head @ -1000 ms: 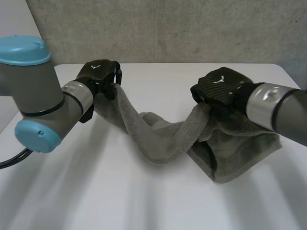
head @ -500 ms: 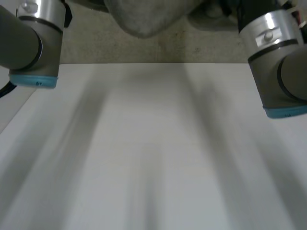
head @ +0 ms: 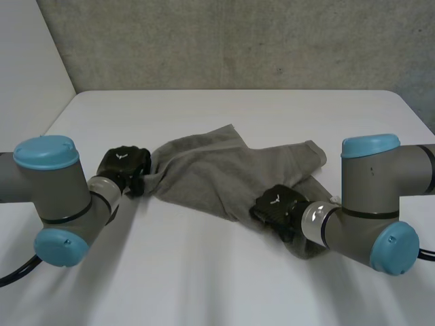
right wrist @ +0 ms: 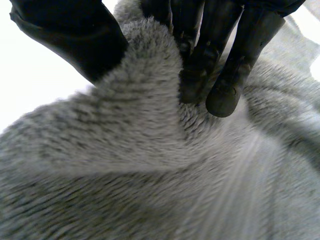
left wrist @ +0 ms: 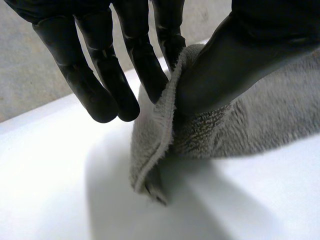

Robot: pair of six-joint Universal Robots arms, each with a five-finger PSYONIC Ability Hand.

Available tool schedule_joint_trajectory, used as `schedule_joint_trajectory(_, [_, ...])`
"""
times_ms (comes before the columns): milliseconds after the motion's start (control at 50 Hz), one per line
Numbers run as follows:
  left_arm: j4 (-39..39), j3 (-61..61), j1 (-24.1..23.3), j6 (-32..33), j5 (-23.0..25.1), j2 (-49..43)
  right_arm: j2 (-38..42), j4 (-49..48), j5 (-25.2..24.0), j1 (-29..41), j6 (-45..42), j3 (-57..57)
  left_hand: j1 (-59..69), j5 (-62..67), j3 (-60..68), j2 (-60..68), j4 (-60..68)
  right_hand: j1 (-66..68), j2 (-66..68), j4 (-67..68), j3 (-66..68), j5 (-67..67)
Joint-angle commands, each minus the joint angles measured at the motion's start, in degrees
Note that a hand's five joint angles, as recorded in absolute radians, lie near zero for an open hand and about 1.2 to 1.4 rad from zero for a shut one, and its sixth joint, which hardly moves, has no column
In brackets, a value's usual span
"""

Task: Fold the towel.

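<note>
Lower right of centre in the head view, the right hand [head: 275, 206] is clamping a raised fold of the grey terry-cloth towel [head: 217, 170] at the towel's near right part. In the right wrist view, the thumb and the fingers [right wrist: 232, 70] are pinching a ridge of pile between them. At centre left, slightly farther back, the left hand [head: 124, 166] is gripping the towel's left end. In the left wrist view, the thumb is pressing the towel's edge against one of the fingers [left wrist: 147, 55], while the others are hanging straight beside it. The towel is lying crumpled across the middle of the white rectangular table [head: 224, 285]. A grey concrete wall [head: 238, 41] is running along the top of the frame.
</note>
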Motion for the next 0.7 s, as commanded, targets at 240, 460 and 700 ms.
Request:
schedule_joint_trajectory(240, [0.1,-4.8,1.4,0.9,-0.1,9.7,-16.9,-0.6,-0.4,-0.1,6.8,11.1,-4.0,-15.4,-8.5,-6.8,-7.0,3.8,3.7,2.9,2.4,2.8])
schedule_joint_trajectory(460, [-0.7,-5.9,2.4,0.9,-0.3,13.5,-24.0,12.6,-1.0,-0.1,5.7,13.4,-4.0,-15.4,-8.5,-6.8,-7.0,3.8,3.7,2.9,2.4,2.8])
schedule_joint_trajectory(700, [-0.7,-7.4,3.4,1.1,-0.1,14.7,-28.8,18.5,-6.5,-2.4,2.0,12.3,-4.0,-15.4,-8.5,-6.8,-7.0,-50.8,-51.0,-51.8,-52.2,-51.8])
